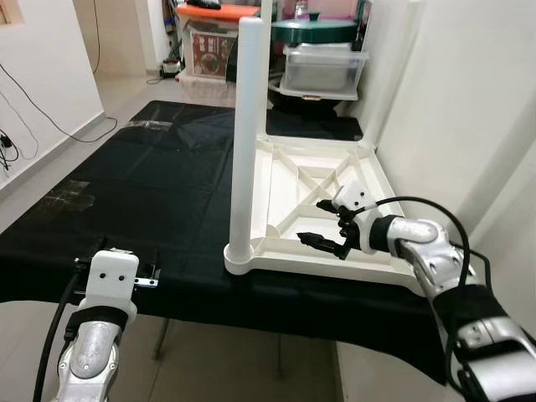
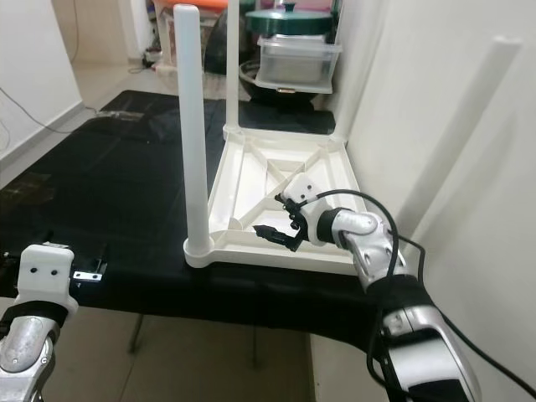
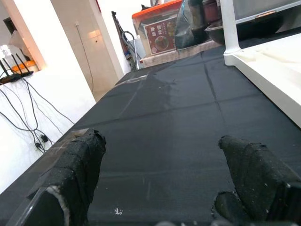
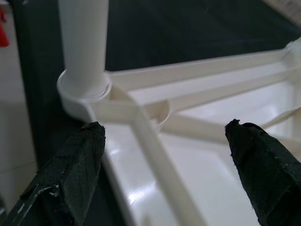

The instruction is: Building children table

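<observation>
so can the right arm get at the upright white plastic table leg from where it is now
Probably yes. The right gripper hovers with jaws open over the upturned white plastic tabletop, close to the upright white plastic table leg in its near corner socket, with nothing between them.

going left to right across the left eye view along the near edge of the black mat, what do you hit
left gripper → upright white table leg → right gripper over the upside-down white tabletop → white wall
</observation>
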Controlling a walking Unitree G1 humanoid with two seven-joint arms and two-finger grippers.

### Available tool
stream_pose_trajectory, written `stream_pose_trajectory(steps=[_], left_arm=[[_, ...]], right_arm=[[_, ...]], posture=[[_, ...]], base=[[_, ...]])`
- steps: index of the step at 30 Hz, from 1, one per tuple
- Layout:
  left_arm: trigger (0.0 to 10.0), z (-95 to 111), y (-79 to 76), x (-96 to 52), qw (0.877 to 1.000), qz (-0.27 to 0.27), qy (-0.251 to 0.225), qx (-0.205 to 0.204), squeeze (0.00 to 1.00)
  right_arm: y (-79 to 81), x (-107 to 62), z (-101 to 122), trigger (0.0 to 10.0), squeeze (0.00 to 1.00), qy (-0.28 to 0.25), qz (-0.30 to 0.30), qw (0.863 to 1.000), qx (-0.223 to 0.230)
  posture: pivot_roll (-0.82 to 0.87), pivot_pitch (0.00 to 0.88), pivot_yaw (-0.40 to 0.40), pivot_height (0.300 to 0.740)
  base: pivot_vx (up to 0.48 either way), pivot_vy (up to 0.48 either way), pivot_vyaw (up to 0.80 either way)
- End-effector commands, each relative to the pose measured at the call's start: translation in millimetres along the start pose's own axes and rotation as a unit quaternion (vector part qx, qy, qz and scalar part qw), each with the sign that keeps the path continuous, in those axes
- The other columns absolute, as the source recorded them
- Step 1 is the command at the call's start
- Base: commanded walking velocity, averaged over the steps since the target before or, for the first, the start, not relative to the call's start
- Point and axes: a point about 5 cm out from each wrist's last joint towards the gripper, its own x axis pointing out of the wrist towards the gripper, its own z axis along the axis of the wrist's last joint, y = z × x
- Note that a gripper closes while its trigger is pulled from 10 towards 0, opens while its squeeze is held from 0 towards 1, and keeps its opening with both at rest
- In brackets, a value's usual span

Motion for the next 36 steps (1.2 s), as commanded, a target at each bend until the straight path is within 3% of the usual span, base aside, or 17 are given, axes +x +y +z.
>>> stream_pose_trajectory(steps=[1,6,9,17,18,20,21,36], left_arm=[[10.0,0.6,-0.4,-1.0,1.000,-0.003,-0.004,-0.001,0.00],[10.0,0.2,-0.2,-0.3,1.000,-0.007,-0.006,0.001,0.00],[10.0,0.0,-0.5,1.0,1.000,-0.009,-0.007,0.003,0.00],[10.0,-0.3,-0.8,1.8,1.000,-0.007,-0.007,0.004,0.00],[10.0,-0.5,-1.3,2.1,1.000,-0.005,-0.006,0.005,0.00],[10.0,-0.5,-1.3,2.1,1.000,-0.005,-0.006,0.005,0.00],[10.0,-0.7,-1.5,2.2,1.000,-0.005,-0.005,0.005,0.00],[10.0,-4.0,-1.8,2.8,1.000,-0.001,0.011,-0.005,0.00]], right_arm=[[3.1,2.2,-3.3,10.0,0.00,0.011,0.026,1.000,-0.006],[17.2,14.8,-17.6,10.0,0.00,0.049,0.083,0.995,0.000],[19.0,19.9,-33.7,10.0,0.00,0.095,0.085,0.992,0.011],[16.3,20.3,-46.4,10.0,0.00,0.140,0.064,0.988,0.005],[14.8,22.1,-50.7,8.7,0.00,0.161,0.043,0.986,0.015],[14.8,22.1,-50.7,8.7,0.00,0.161,0.043,0.986,0.015],[15.2,22.9,-52.4,0.3,0.00,0.168,0.041,0.985,0.019],[19.1,23.4,-57.4,0.0,0.00,0.188,0.078,0.979,0.002]], posture=[[0.05,0.000,-0.078,0.740],[0.06,0.000,-0.075,0.740],[0.06,0.000,-0.075,0.740],[0.07,0.000,-0.081,0.740],[0.07,0.000,-0.082,0.740],[0.07,0.000,-0.082,0.740],[0.07,0.000,-0.083,0.740],[0.07,0.000,-0.089,0.740]], base=[[0.000,0.000,0.00],[0.000,0.000,0.00],[0.000,0.000,0.00],[0.000,0.000,0.00],[0.000,0.000,0.00],[0.000,0.000,0.00],[0.000,0.000,0.00],[0.000,0.000,0.00]])
